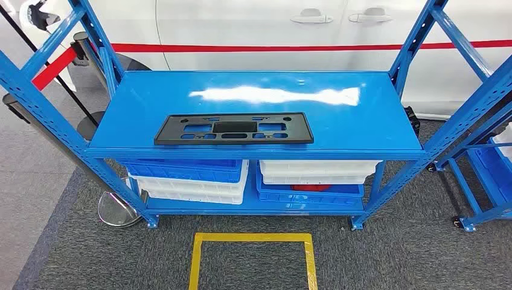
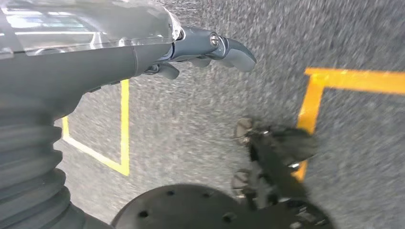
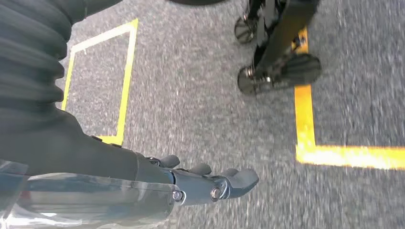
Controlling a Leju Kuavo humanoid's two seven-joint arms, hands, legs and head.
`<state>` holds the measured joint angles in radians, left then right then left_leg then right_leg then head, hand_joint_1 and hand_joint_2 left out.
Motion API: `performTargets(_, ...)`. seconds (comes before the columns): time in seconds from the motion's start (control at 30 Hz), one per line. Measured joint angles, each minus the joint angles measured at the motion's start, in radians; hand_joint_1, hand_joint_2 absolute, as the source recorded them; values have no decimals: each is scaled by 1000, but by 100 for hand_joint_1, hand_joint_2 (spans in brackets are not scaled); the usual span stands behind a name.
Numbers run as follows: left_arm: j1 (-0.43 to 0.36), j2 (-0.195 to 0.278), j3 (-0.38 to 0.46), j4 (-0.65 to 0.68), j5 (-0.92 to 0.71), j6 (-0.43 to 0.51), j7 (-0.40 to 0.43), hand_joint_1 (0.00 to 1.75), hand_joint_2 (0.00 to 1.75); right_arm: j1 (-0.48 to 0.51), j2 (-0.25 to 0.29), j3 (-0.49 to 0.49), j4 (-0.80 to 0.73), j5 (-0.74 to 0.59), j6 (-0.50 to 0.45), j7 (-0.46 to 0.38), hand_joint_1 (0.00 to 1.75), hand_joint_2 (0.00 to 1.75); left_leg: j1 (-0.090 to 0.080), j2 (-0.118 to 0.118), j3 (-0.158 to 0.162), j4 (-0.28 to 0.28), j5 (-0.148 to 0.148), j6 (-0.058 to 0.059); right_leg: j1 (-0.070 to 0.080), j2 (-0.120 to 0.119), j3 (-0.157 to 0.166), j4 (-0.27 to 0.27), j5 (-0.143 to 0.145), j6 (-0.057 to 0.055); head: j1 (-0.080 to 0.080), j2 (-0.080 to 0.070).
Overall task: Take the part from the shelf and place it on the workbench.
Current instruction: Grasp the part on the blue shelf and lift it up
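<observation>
1. Black plastic part (image 1: 234, 128) lies flat on the blue shelf (image 1: 338, 130), near its front edge.
2. Likely light, stiff, thin; grasp both short ends.
3. Left hand (image 2: 210, 50) and right hand (image 3: 210, 183) hang empty, fingers loosely extended.

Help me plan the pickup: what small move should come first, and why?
Probably raise both arms toward the flat black plastic frame part lying on the blue metal shelf. The left hand and right hand hang over grey carpet holding nothing, away from the part.

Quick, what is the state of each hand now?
Left hand: open, holding nothing.
Right hand: open, holding nothing.
</observation>
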<state>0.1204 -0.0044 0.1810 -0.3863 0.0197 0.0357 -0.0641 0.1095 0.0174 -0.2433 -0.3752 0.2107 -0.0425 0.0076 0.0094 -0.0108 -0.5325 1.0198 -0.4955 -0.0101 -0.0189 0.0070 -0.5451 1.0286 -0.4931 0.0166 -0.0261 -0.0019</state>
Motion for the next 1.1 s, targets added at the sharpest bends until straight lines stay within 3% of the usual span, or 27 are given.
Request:
performTargets(0.07,-3,0,16,1,0,4,-8,0,175,-4,2,-24,2,22,-6,0,0,175,0,0,0,0,0,0,0,0,0,0,0,0,0,0)
performTargets(0.2,-15,-5,80,5,1,16,-42,0,0,-20,12,-123,11,109,-29,-8,0,175,0,0,0,0,0,0,0,0,0,0,0,0,0,0)
performTargets(0.33,-28,-12,143,14,-2,30,-80,0,0,-37,22,-225,21,191,-50,-30,0,0,0,0,0,0,0,0,0,0,0,0,0,0,0,0)
performTargets(0.4,-34,-16,173,20,-7,37,-100,0,0,-46,27,-276,26,228,-61,-50,0,0,0,0,-1,0,0,0,0,0,0,0,0,0,0,0)
performTargets(0.53,-47,-24,230,32,-20,50,-140,0,0,-65,34,-366,30,291,-73,-111,0,175,0,0,-1,0,0,0,0,0,0,0,0,0,0,0)
performTargets(0.77,-69,-38,322,53,-61,74,-216,0,0,-79,55,-430,-73,327,-78,-255,0,175,0,0,-1,0,0,0,0,0,0,0,0,0,0,0)
performTargets(1.1,-85,-55,402,72,-106,85,-282,0,0,-49,72,-323,-386,272,-94,-351,0,175,0,0,0,0,0,0,-1,0,0,0,0,0,0,0)
